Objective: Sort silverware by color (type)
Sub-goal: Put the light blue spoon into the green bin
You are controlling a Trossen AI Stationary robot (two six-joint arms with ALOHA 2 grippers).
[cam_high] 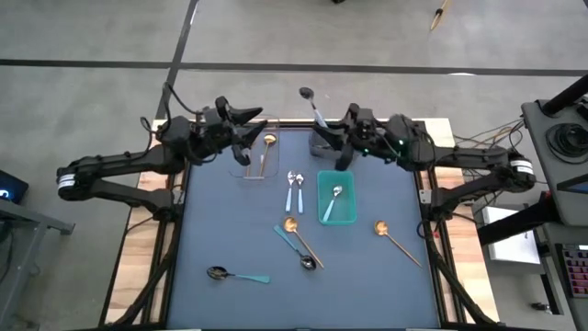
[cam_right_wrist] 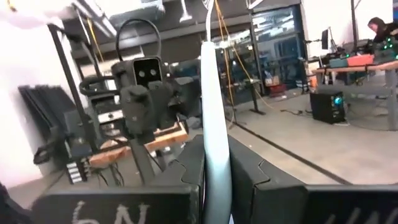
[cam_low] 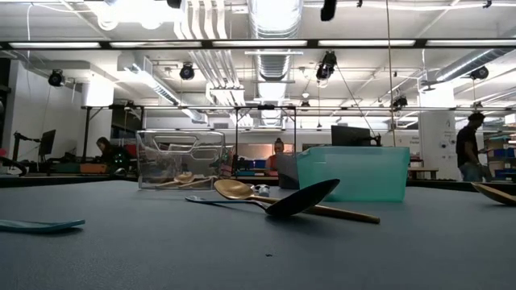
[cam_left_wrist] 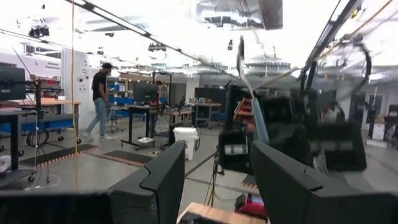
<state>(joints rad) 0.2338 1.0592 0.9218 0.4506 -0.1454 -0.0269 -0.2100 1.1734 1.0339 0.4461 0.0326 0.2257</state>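
My right gripper [cam_high: 325, 126] hovers above the grey bin [cam_high: 320, 146] at the far edge, shut on a spoon with a dark bowl [cam_high: 306, 93] and a light-blue handle. My left gripper [cam_high: 248, 134] stands open above the clear bin [cam_high: 255, 167], which holds a gold spoon [cam_high: 267, 145]. In the teal bin [cam_high: 352, 213] lies a silver spoon with a light-blue handle [cam_high: 333, 200]. Two more of that kind [cam_high: 294, 189] lie flat on the mat, as do two gold spoons [cam_high: 396, 240] [cam_high: 303, 241] and two dark-bowled teal ones [cam_high: 294, 246] [cam_high: 237, 274]. Neither gripper shows in the low view. My right gripper pinches the spoon's light-blue handle [cam_right_wrist: 212, 163] between its two fingers. The spoon is lifted clear, and most of the handle and the dark bowl [cam_left_wrist: 240, 51] stand out past the fingertips, slanting up and toward the table's far left. The fingers lie across the handle.
The three bins stand in the far half of the dark mat [cam_high: 220, 230]. A gold spoon and a dark-bowled one lie crossed [cam_low: 278, 201] at the middle. Cables and arm bases flank the mat on the wooden strips. People stand far off in the room behind.
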